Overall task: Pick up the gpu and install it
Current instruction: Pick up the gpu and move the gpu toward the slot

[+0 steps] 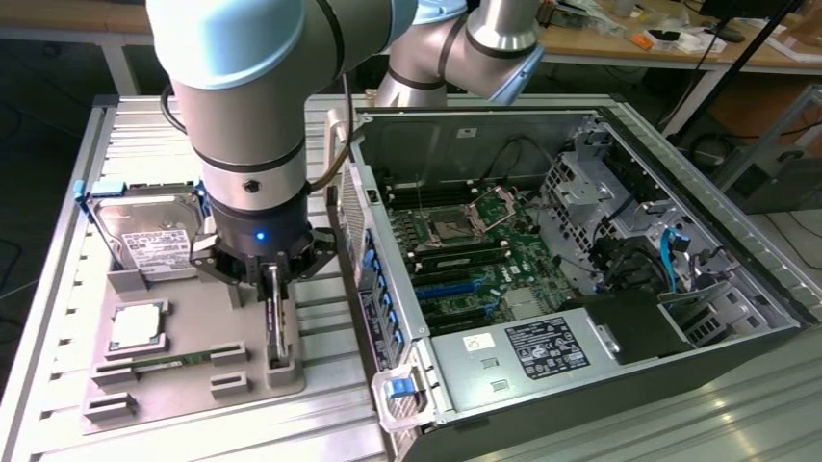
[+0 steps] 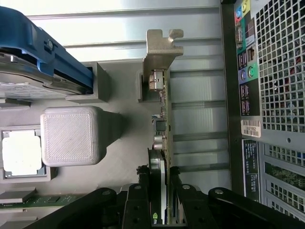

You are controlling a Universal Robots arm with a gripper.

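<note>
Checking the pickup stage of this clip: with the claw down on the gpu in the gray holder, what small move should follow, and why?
Probably a short, straight lift. The claw looks closed on the gpu, its fingers flanking the card, which stands on edge in the gray holder. Pulling straight out of the holder should free it without twisting the card.
</note>
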